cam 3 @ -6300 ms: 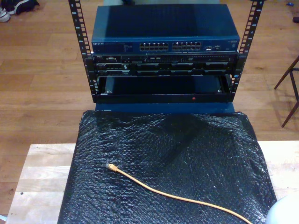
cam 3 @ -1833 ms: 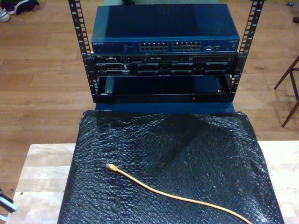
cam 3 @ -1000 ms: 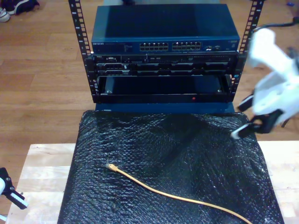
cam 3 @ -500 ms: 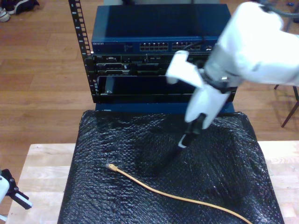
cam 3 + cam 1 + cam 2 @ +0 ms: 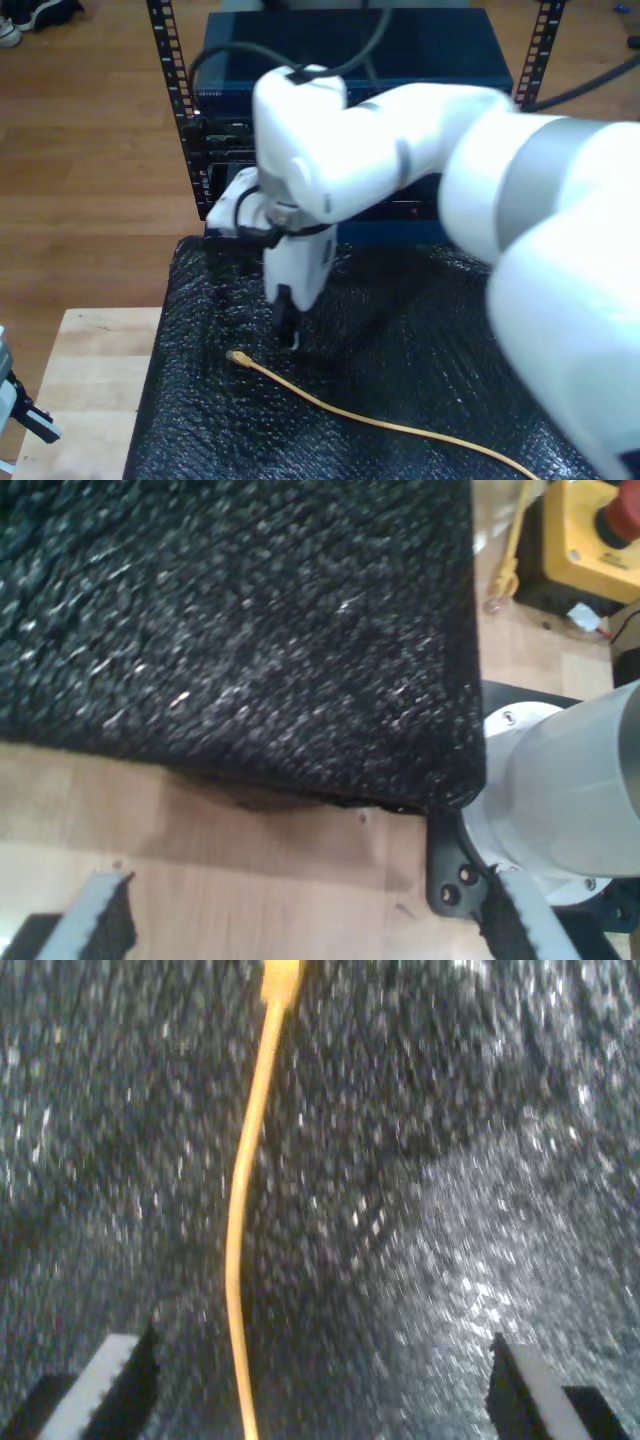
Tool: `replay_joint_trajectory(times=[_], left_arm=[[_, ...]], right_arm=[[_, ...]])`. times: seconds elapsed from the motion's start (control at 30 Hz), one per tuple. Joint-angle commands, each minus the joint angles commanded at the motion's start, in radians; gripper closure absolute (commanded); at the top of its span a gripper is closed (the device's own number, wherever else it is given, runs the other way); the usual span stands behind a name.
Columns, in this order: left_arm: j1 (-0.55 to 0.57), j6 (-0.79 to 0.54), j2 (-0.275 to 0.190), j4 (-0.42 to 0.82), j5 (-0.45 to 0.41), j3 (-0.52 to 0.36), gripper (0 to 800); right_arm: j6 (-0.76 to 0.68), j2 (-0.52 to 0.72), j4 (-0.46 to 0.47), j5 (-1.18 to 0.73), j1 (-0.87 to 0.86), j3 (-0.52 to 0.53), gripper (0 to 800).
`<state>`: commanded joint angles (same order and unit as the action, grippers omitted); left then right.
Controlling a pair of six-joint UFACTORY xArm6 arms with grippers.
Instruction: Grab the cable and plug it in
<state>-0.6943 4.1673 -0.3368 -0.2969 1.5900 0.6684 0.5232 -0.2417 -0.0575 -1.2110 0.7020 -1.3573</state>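
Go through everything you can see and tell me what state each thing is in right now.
cable: lying loose on the black mat, not gripped, not plugged in
black mat: spread flat over the table
my second gripper: open, above the cable
my first gripper: open, holding nothing, by the mat's edge

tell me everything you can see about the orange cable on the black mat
The cable is a long, thin, orange-yellow cord lying loose in a gentle curve on the black bubble-textured mat. Its plug end sits toward the exterior view's left; the cord runs off toward that view's lower right. In the second wrist view it runs between the open fingers of my second claw, which hovers above it without touching. Nothing grips it.
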Motion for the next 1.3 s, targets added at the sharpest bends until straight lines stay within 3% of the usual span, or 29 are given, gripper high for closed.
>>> replay_joint_trajectory(times=[0.3, 0.53, 0.87, 1.13, 1.23, 1.3], left_arm=[[0.002, 0.035, 0.0, 0.0, -0.015, -0.002, 0], [0.002, 0.035, 0.0, 0.0, -0.012, -0.002, 0], [0.002, 0.032, 0.0, 0.0, -0.009, -0.002, 0], [0.002, 0.029, 0.0, 0.0, -0.006, -0.002, 0], [0.002, 0.029, 0.0, 0.0, -0.005, -0.002, 0], [0.002, 0.029, 0.0, 0.0, -0.005, -0.002, 0]], right_arm=[[-0.158, -0.083, 0.009, 0.002, 0.064, -0.025, 22], [-0.244, -0.157, 0.086, 0.0, 0.1, -0.071, 24], [-0.269, -0.244, 0.087, 0.002, 0.124, -0.157, 50], [-0.296, -0.27, 0.137, 0.0, 0.126, -0.172, 159], [-0.347, -0.269, 0.181, -0.002, 0.126, -0.172, 263], [-0.374, -0.269, 0.218, -0.002, 0.127, -0.173, 280]])
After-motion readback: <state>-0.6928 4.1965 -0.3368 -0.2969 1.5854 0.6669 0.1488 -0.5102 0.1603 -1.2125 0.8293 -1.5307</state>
